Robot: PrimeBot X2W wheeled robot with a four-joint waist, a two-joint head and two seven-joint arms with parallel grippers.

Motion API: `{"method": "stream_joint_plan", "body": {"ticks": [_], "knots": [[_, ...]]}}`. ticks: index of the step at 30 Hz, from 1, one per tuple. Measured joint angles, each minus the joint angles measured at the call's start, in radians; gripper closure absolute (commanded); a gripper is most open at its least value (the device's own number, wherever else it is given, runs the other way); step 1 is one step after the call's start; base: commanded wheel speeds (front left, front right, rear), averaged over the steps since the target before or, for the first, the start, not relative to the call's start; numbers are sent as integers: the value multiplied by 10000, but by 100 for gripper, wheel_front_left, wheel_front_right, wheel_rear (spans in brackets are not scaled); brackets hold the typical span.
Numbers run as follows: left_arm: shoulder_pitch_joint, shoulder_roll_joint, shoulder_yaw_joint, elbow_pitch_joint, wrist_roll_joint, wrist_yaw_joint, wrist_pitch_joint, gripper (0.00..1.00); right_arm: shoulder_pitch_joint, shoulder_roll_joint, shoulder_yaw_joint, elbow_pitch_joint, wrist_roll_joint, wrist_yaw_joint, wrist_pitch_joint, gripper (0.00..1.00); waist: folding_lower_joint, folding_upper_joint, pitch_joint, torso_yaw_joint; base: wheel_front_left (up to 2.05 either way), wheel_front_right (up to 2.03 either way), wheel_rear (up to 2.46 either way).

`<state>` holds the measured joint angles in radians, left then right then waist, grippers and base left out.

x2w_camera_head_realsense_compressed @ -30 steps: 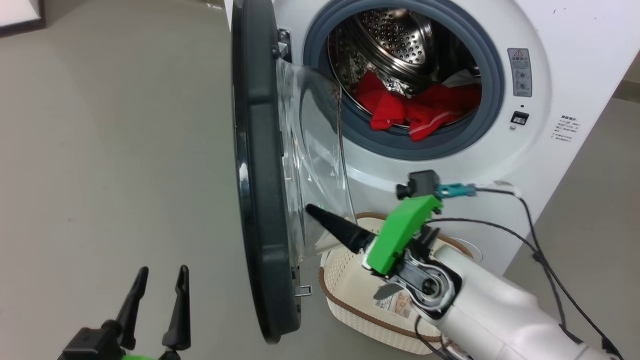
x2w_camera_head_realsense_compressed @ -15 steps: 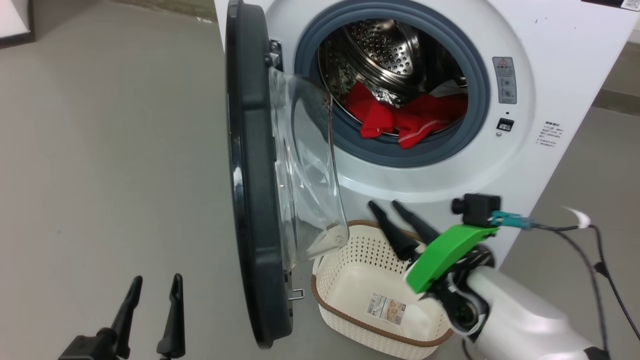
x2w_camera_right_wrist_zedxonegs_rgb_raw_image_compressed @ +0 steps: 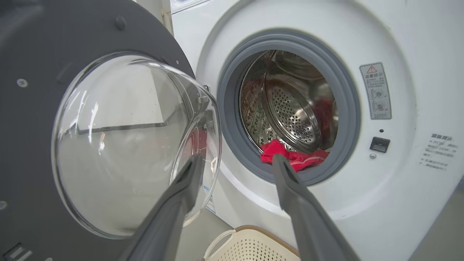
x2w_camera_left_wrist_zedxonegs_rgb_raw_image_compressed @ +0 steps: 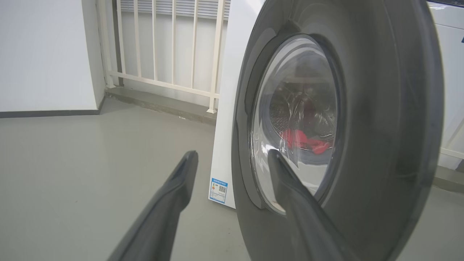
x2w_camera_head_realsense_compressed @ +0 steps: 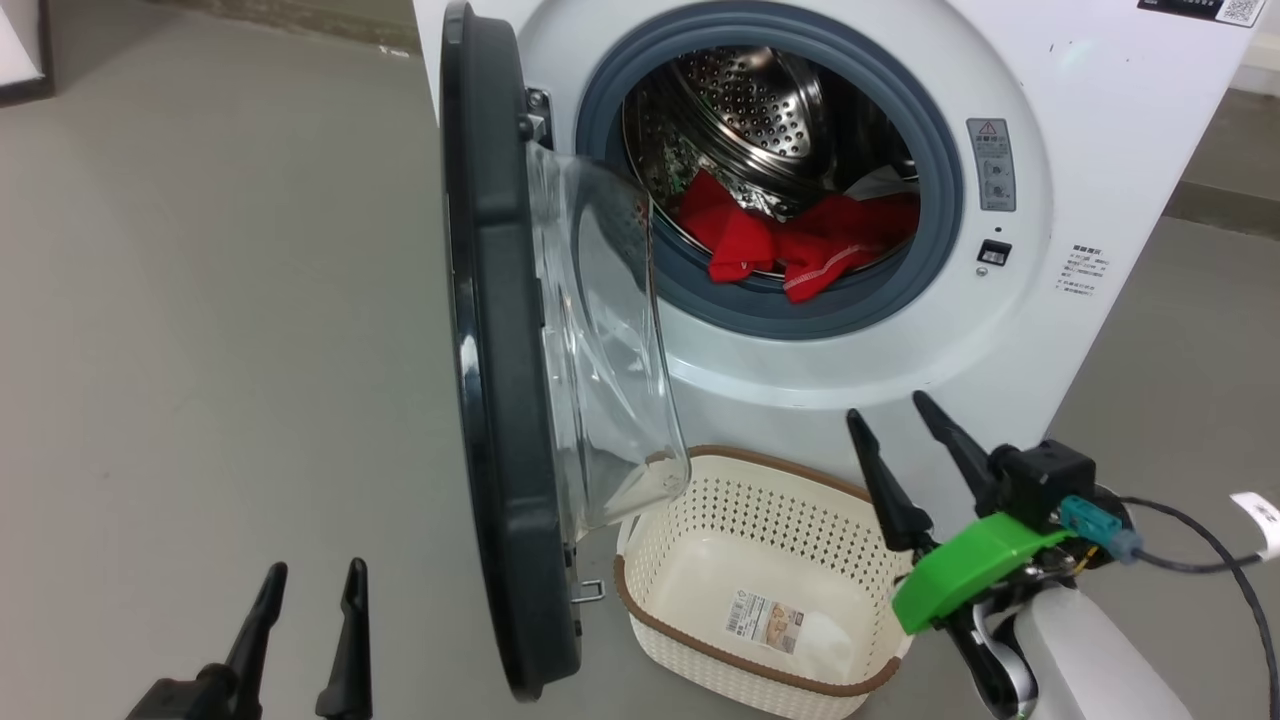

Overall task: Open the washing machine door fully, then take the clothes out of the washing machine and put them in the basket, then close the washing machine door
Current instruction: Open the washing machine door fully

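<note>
The washing machine (x2w_camera_head_realsense_compressed: 1000, 330) stands white with its door (x2w_camera_head_realsense_compressed: 490, 350) swung out, edge-on to me, the glass bowl (x2w_camera_head_realsense_compressed: 600, 340) facing the drum. Red clothes (x2w_camera_head_realsense_compressed: 790, 245) lie in the steel drum (x2w_camera_right_wrist_zedxonegs_rgb_raw_image_compressed: 290, 108) at its front lip. The cream basket (x2w_camera_head_realsense_compressed: 740, 500) sits on the floor below the opening with just a paper label inside. My right gripper (x2w_camera_head_realsense_compressed: 888, 408) is open, hovering at the basket's right end and pointing up at the machine. The right wrist view shows the right gripper (x2w_camera_right_wrist_zedxonegs_rgb_raw_image_compressed: 236, 157), the door (x2w_camera_right_wrist_zedxonegs_rgb_raw_image_compressed: 29, 127) and the clothes (x2w_camera_right_wrist_zedxonegs_rgb_raw_image_compressed: 290, 156). Low on the left, my left gripper (x2w_camera_head_realsense_compressed: 315, 568) is open, outside the door (x2w_camera_left_wrist_zedxonegs_rgb_raw_image_compressed: 380, 108).
A cable (x2w_camera_head_realsense_compressed: 1190, 560) trails from the right wrist camera toward the right. Behind the machine run a white railing (x2w_camera_left_wrist_zedxonegs_rgb_raw_image_compressed: 163, 43) and a wall (x2w_camera_left_wrist_zedxonegs_rgb_raw_image_compressed: 43, 54). Open grey floor (x2w_camera_head_realsense_compressed: 200, 300) lies left of the door. A blue label (x2w_camera_left_wrist_zedxonegs_rgb_raw_image_compressed: 219, 188) marks the machine's side.
My right gripper has swung away from the door's glass, rightward past the basket's right end, and now points up. The head camera has shifted a little. The left gripper stays put.
</note>
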<state>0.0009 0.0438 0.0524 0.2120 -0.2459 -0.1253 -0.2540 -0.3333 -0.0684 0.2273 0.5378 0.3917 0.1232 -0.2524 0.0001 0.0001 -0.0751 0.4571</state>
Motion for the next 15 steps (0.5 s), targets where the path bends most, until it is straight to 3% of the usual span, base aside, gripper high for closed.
{"method": "stream_joint_plan", "body": {"ticks": [1, 3, 15], "knots": [[-1, 0, 0, 23, -4, 2, 0, 0, 307, 79, -405, -351, -756, 0, -2, 0, 0, 0, 2, 2, 0, 0, 0], [-4, 0, -10, 54, -8, 2, 0, 0, 633, 121, -663, -654, -1189, 10, -2, 0, 0, 0, 3, 3, 0, 0, 0], [-9, 2, -155, 86, -33, 15, 0, 0, 1657, 157, -779, -1221, -1024, 10, -2, 0, -1, 0, -46, -28, 0, 0, 0]]}}
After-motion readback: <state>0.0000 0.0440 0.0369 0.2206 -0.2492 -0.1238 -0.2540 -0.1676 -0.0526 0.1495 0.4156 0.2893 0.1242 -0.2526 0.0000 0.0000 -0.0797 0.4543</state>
